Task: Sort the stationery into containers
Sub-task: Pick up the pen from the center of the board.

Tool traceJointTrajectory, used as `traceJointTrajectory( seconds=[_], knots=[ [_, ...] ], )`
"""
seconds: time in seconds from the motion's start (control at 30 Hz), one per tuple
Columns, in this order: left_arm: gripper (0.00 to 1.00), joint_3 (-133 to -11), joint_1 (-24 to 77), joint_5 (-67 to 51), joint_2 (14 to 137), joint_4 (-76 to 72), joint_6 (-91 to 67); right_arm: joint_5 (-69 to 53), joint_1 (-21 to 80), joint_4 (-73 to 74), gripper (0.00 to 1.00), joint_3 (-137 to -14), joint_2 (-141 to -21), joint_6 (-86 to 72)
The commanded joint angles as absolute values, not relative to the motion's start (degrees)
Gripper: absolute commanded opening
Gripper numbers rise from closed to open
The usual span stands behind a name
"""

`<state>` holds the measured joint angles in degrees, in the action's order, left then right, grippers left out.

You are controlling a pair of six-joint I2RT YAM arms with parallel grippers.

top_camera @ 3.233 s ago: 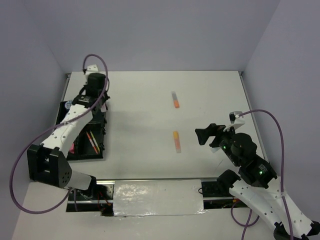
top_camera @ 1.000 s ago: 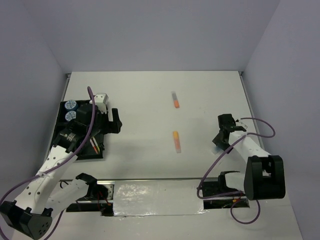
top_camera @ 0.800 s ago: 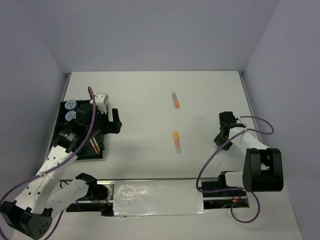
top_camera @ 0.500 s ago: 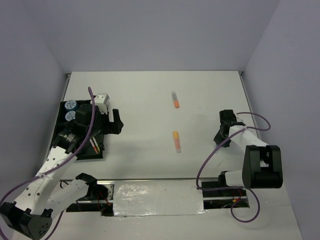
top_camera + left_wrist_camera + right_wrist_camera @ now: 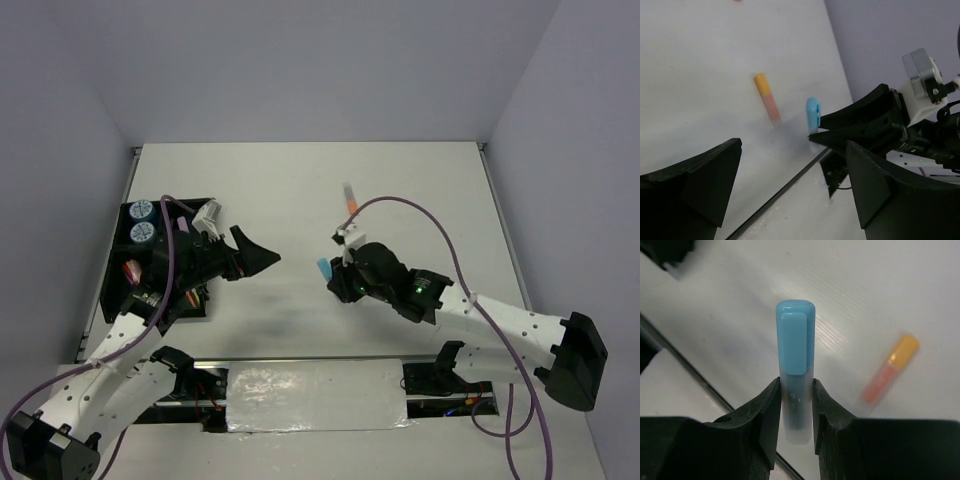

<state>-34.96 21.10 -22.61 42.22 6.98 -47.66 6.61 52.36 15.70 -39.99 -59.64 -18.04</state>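
The transfer step is in hand: the right gripper (image 5: 796, 390) clamps the light-blue stick (image 5: 795, 355) above mid-table, the left gripper (image 5: 255, 254) gapes open beside the tray (image 5: 121, 238), and next likely comes leftward carriage or handover.

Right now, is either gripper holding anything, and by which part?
The right gripper holds the light-blue stick by the translucent end of its barrel, pinched between both fingers. The left gripper is open and empty.

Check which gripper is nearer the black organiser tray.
Left. The left gripper hangs open just off the tray's right edge; the right gripper is mid-table, gripping the light-blue highlighter, well away from it.
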Motion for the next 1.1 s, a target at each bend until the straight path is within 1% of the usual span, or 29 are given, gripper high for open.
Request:
traceJointTrajectory(
  seconds=[0.0,0.07,0.2,0.37,0.4,0.5,0.53,0.67,0.73,0.77,0.8,0.87,0.9,0.93,0.97,1.0,1.03,1.07],
  knots=[
    [0.97,-35.0,22.3,-28.1,41.5,-7.4,-57.7,9.1,58.1,12.1,0.00,-47.9,-63.1,-11.9],
    [0.95,-34.4,24.2,-26.5,41.1,-8.0,-58.5,11.6,61.1,13.3,0.00,-52.5,-65.4,-11.2],
    [0.90,-33.5,25.6,-23.6,41.7,-6.9,-58.2,11.4,62.3,13.0,0.00,-57.4,-69.8,-11.0],
    [0.82,-31.7,25.8,-24.3,43.9,-9.2,-58.7,11.0,63.2,11.4,0.00,-58.8,-71.1,-10.6],
    [0.77,-31.7,25.8,-24.6,44.3,-10.2,-59.0,10.9,63.2,11.3,0.00,-59.0,-70.9,-10.5],
    [0.71,-31.3,26.0,-25.6,45.3,-12.1,-59.7,10.5,63.3,11.0,0.00,-59.1,-70.7,-10.2],
    [0.68,-31.2,26.3,-25.6,45.8,-13.0,-59.9,9.5,63.3,10.9,0.00,-59.2,-70.7,-10.1],
    [0.67,-31.4,26.9,-25.3,47.4,-14.6,-60.0,7.5,63.7,10.5,0.00,-59.9,-71.4,-10.3],
    [0.61,-31.0,27.7,-25.8,48.1,-16.2,-60.6,6.9,64.0,9.8,0.00,-59.9,-71.6,-10.5],
    [0.58,-31.0,27.9,-25.8,48.3,-17.0,-60.8,6.9,64.0,9.7,0.00,-59.9,-71.9,-10.5],
    [0.46,-31.1,28.1,-25.7,48.8,-17.2,-60.7,6.8,64.1,9.4,0.00,-59.9,-71.9,-10.7],
    [0.30,-31.4,28.6,-25.8,49.5,-17.6,-60.6,5.9,64.0,8.4,0.00,-59.9,-72.2,-10.7],
    [0.15,-31.5,28.7,-26.2,50.0,-18.0,-60.6,5.9,64.0,8.2,0.00,-60.2,-72.3,-10.7],
    [0.06,-31.5,28.8,-26.7,50.2,-18.5,-60.6,5.9,64.0,8.3,0.00,-60.5,-72.7,-10.8],
    [0.00,-31.6,28.8,-26.6,50.4,-17.9,-60.6,6.5,64.0,8.3,0.00,-60.7,-73.4,-10.8],
    [0.00,-32.2,28.8,-26.4,50.4,-17.2,-59.7,6.8,64.0,8.4,0.00,-61.2,-73.6,-10.9],
    [0.00,-33.0,28.8,-24.8,50.3,-15.6,-58.9,7.3,64.0,8.6,0.05,-61.3,-73.8,-11.2],
    [0.00,-33.9,28.7,-23.3,50.1,-13.3,-57.9,9.9,63.9,8.9,0.28,-61.2,-73.7,-12.2]
  ],
)
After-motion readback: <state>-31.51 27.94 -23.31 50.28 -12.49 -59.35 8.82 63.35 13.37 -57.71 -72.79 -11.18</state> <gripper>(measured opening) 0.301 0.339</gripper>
